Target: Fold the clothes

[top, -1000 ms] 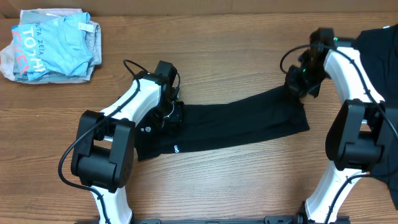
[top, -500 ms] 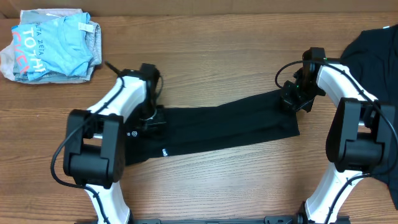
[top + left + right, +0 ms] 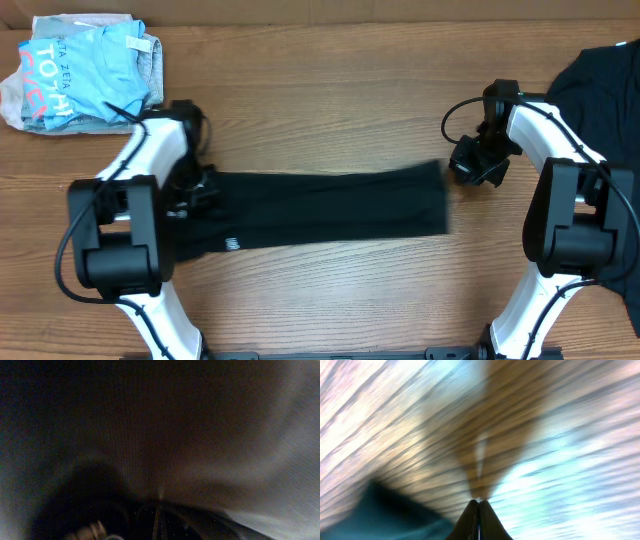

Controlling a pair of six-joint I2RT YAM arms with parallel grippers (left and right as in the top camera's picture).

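Wide wooden table (image 3: pixel 320 110) under both arms; across its middle lies the black T-shirt (image 3: pixel 330 205), folded into one long flat band running left to right, its right edge blurred; up in the far right corner a second black garment (image 3: pixel 605 85) sits rumpled and runs off the frame; top left, a pale-blue pile (image 3: pixel 80 70) of folded clothes with printed lettering, well apart from the band; now the left gripper (image 3: pixel 195 190), down on the band's left end, clenched on the fabric, and its wrist camera sees almost nothing but dark cloth pressed close; over to the right gripper (image 3: pixel 472 165), just beside the band's right end and off it, fingers pinched together with nothing between them, bare wood grain below in its wrist view and a dark scrap of cloth at the lower left; smallest of all, the white logo (image 3: pixel 232 241) near the band's lower left edge.
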